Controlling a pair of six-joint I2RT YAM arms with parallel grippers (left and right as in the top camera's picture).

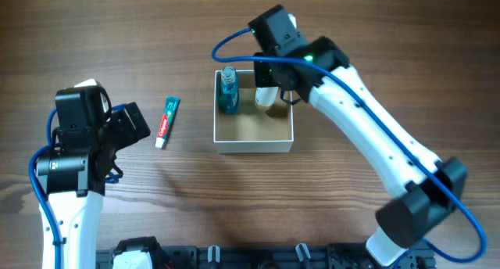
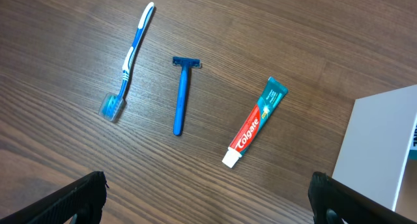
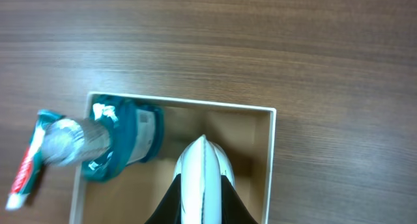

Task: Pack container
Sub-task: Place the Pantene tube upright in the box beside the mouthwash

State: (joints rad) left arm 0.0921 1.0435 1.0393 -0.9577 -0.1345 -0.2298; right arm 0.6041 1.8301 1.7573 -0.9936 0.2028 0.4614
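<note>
The container (image 1: 254,146), a square white-walled box with a tan inside, sits mid-table; it also shows in the right wrist view (image 3: 270,159) and its outer wall in the left wrist view (image 2: 378,146). A teal bottle (image 1: 228,89) stands in its far left corner, seen from above in the right wrist view (image 3: 114,139). My right gripper (image 3: 203,191) is shut on a white tube (image 3: 203,168), held over the box's far right part (image 1: 266,95). My left gripper (image 2: 208,201) is open and empty above the table. A toothpaste tube (image 2: 255,121) (image 1: 166,121) lies left of the box.
A blue razor (image 2: 181,94) and a blue toothbrush (image 2: 130,61) lie on the wood table left of the toothpaste, seen only in the left wrist view. The left arm body (image 1: 78,136) covers them from overhead.
</note>
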